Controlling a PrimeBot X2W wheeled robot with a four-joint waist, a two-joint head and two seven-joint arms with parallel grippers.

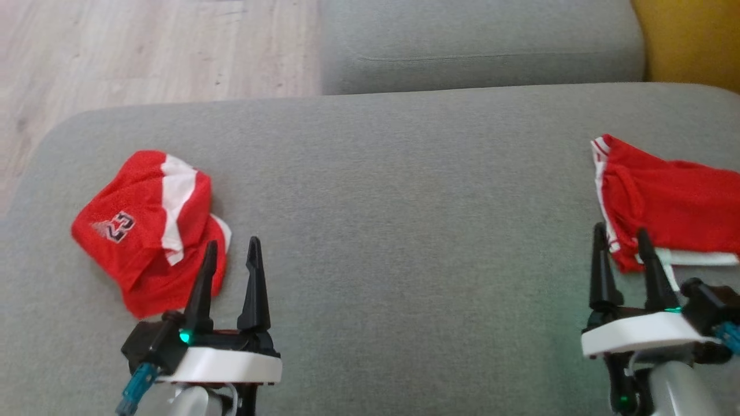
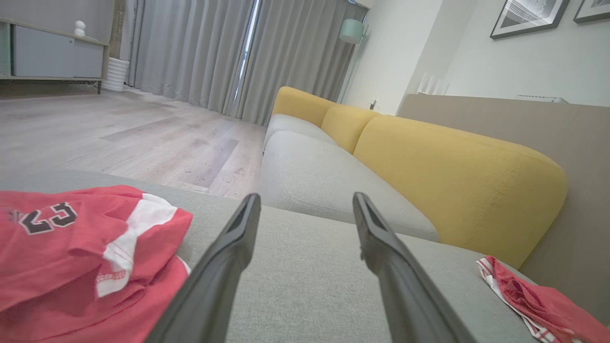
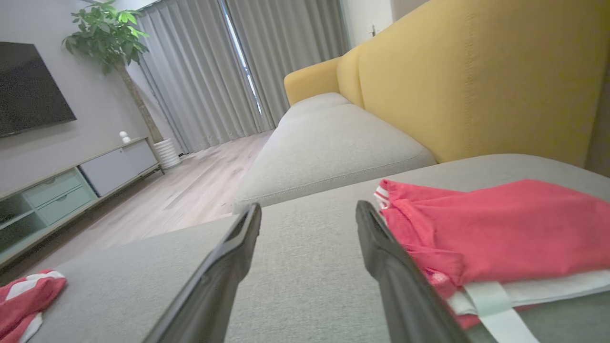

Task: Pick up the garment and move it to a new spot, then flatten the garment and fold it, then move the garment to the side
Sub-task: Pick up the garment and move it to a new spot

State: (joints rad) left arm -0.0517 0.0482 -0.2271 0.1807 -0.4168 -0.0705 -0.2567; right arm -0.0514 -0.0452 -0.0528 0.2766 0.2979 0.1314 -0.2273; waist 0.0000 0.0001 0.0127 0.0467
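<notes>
The crumpled red garment (image 1: 144,225) lies bunched at the left of the head view on the grey sofa cushion (image 1: 404,173). It is mesh-like fabric with broad white bands. It bears a dark, white-edged "23", seen tilted, beside a small emblem too blurred to read. In the left wrist view the garment (image 2: 71,247) fills the lower left, and a small label on its white band is illegible.

The left gripper (image 1: 231,245) sits at its lower right edge, fingers spread apart and empty, the near one overlapping the cloth.

A second red garment (image 1: 670,202) with white trim lies flatter at the right edge. The right gripper (image 1: 620,231) is at its lower left corner, fingers likewise parted and holding nothing.
</notes>
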